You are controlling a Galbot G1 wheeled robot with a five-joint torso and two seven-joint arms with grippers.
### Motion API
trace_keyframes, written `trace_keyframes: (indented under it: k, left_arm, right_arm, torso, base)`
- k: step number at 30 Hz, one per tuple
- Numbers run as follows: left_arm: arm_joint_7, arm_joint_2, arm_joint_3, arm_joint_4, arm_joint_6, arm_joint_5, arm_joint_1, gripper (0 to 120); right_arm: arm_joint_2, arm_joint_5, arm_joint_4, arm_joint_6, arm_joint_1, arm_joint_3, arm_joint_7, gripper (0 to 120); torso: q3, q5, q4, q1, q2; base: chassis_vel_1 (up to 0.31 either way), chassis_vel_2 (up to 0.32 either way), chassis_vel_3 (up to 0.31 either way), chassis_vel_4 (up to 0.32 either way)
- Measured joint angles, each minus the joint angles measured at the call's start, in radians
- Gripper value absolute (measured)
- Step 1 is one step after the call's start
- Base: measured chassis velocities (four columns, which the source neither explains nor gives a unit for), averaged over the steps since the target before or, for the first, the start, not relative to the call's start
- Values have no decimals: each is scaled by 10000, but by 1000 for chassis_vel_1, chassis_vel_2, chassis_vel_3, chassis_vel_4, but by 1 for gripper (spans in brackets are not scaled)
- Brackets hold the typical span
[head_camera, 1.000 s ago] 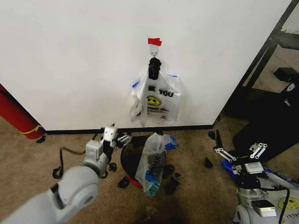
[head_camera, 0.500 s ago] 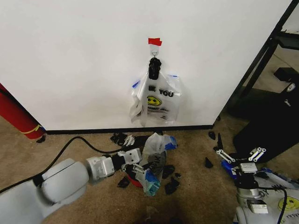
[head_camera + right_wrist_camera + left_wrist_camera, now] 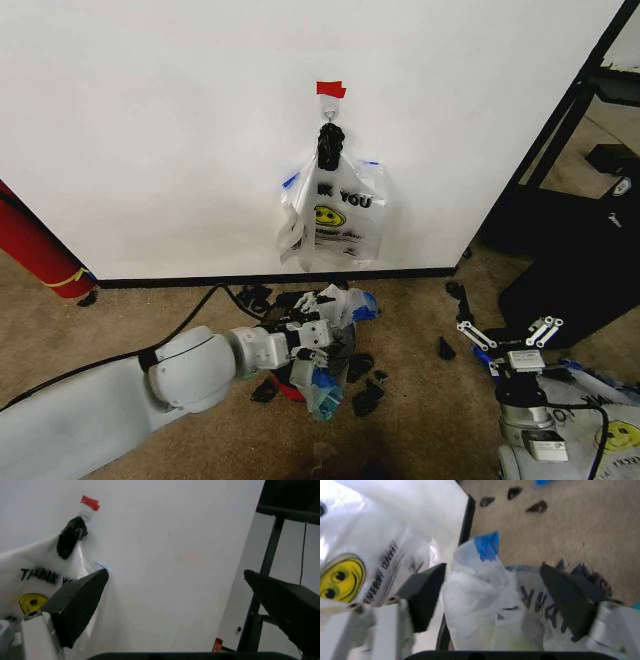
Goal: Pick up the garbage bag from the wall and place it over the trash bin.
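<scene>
Two grippers: left gripper spread around garbage bag over trash bin, right gripper spread, well right of bin.

**Bag on bin below the hook**

The bin stands on the floor before the wall, below the hook where smiley bags hang. The garbage bag sits on it. The left gripper straddles the bag. The right gripper waits far right.

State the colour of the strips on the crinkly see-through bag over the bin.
Bright blue strips on the see-through plastic garbage bag, clearest in the left wrist view.
</scene>
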Motion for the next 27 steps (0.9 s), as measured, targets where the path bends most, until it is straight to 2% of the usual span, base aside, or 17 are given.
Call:
trace_keyframes:
  k: [3,7,10,12,14,16,20,27]
  left_arm:
    - [76,-46,184,43,232,209,-209,64]
    - [396,-125,278,68,740,424,-530,46]
    - [452,-139,275,66,896,434,-554,39]
    - [496,-130,238,20,1041,432,-548,29]
    - [463,-114,147,-52,1138,347,-465,20]
    - [428,-111,98,-78,1179,283,-412,19]
    - [245,-23,-161,-180,1302,-77,-113,1]
    - [-466,-17,-378,-164,1336,-1079,211,0]
  right_arm:
    - [4,14,1,18,-49,26,0,100]
    - [1,60,3,22,-108,61,7,100]
    - [0,74,-1,24,-105,62,11,100]
    - [-11,79,-14,26,-93,47,11,100]
    - [-29,81,-26,28,-70,18,11,100]
    - [-36,82,-32,28,-60,8,12,100]
    - [-87,85,-65,32,5,-35,7,100]
    - [-144,95,-151,39,65,-103,-1,100]
  torso:
    - [0,0,0,0,0]
    - [0,1,-1,0,0]
    - [0,1,0,0,0]
    - [0,0,0,0,0]
    - [0,1,0,0,0]
    - [0,1,0,0,0]
    - [0,0,0,0,0]
    - [0,0,0,0,0]
  base:
    - [0,0,0,0]
    - [0,0,0,0]
    - [0,0,0,0]
    - [0,0,0,0]
    - [0,0,0,0]
    - [0,0,0,0]
    - [0,0,0,0]
    - [0,0,0,0]
